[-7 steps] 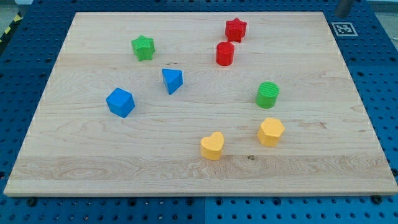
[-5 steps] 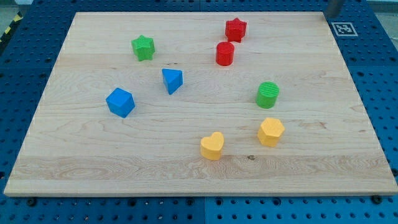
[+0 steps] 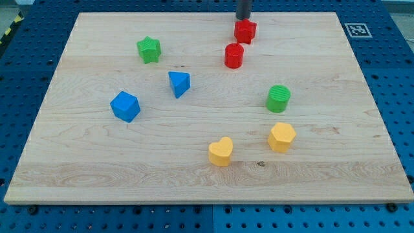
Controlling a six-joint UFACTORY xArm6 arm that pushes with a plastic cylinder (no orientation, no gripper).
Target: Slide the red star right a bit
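Red star (image 3: 245, 31) nr top edge | my tip (image 3: 243, 19) just above it, touching? can't tell | no gripper, bare rod

The red star (image 3: 245, 31) is sitting flat near the desk's (image 3: 97, 162) top edge, just above the red cylinder (image 3: 234, 55).

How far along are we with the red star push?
Done: my tip has reached the board's top edge, right behind the red star, on its top side. In hand: lining up; contact cannot be told. Left: the whole push. The star sits just above the red cylinder, and my tip is not on its left side yet.
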